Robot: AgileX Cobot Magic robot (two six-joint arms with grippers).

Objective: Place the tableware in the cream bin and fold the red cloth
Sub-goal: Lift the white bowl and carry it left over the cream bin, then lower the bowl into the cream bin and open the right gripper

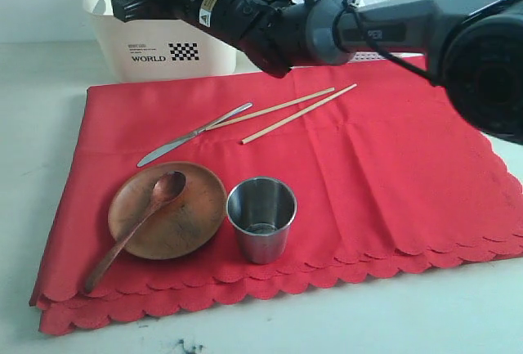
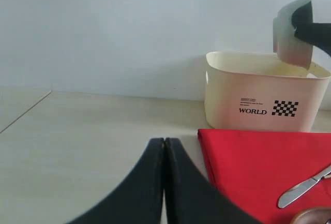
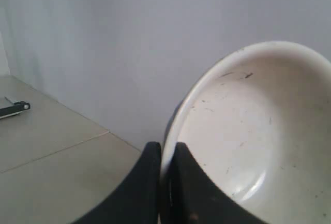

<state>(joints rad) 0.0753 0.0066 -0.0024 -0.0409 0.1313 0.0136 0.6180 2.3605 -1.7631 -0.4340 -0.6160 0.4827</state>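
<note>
The right gripper (image 3: 166,178), pinching the rim of the round white bowl (image 3: 253,131), hangs upper left in the exterior view, directly over the large cream plastic bin (image 1: 139,39). The left gripper (image 2: 164,182), pressed together and empty, sits farther off.

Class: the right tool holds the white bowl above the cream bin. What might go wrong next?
The right tool pinches only the rim of the white bowl, so it might slip and drop hard. The bowl hangs tilted over the cream bin; released off-centre, it may strike the rim and tip out.
</note>
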